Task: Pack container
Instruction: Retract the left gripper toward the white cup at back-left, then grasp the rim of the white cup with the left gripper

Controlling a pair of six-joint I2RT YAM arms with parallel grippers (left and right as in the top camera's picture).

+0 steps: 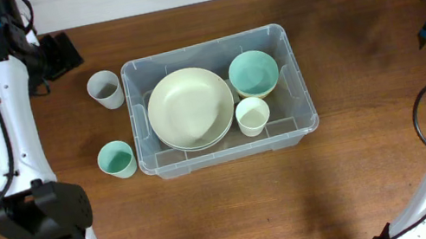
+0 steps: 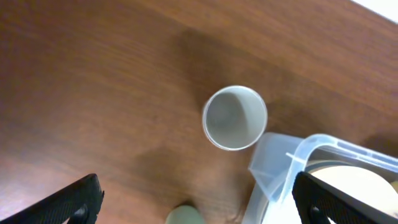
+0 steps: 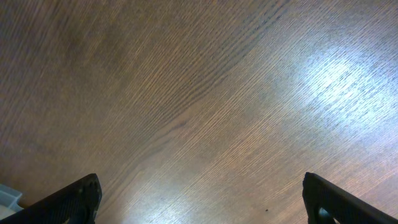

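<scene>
Hovering over the far-left part of the wooden table (image 1: 230, 213), the left gripper (image 2: 196, 186) had its fingers spread wide and held nothing. Just below it an upright grey cup (image 2: 235, 118) stood just beside the far-left corner of the container (image 1: 304, 77). The right gripper (image 3: 200, 186), equally wide and empty, hung over bare wood at the far right, well apart from everything.

The container sat at the table's centre, a clear plastic bin already holding a cream plate (image 1: 191, 107), a teal bowl (image 1: 253, 73) and a small cream cup (image 1: 253, 116). It looked stiff, thin-walled and slick, and probably heavier for the dishes inside. The rim at either short end seemed the surest place to grip. A teal cup (image 1: 116, 159) stood near its near-left corner. Both loose cups flanked the left wall, crowding any approach from that side.
</scene>
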